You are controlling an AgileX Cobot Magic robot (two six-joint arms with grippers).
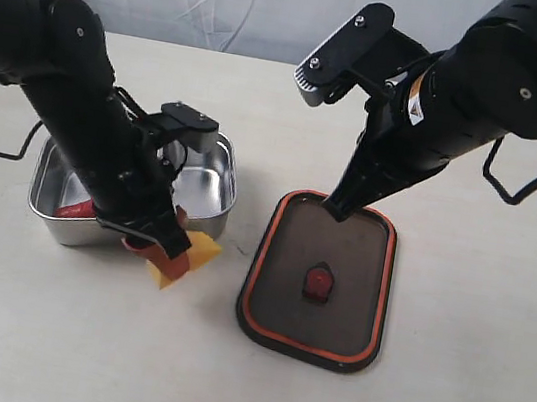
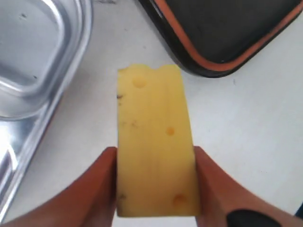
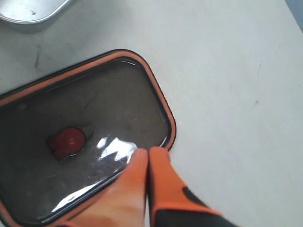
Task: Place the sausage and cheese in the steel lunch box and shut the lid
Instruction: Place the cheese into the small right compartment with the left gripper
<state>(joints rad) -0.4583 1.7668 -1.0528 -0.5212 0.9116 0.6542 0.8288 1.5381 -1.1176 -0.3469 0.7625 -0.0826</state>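
Left gripper [image 2: 155, 158] is pinching the cheese [image 2: 154, 113] just beside the lunch box's [image 1: 205, 187] near corner; right gripper [image 3: 147, 153], pressed together, is hovering well above the lid.

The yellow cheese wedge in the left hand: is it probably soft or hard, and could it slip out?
Probably light and slightly soft: the cheese looks like matte foam with small pits. Slipping seems unlikely, because the left hand clamps two flat opposite faces. It should not roll, since its visible faces are flat.
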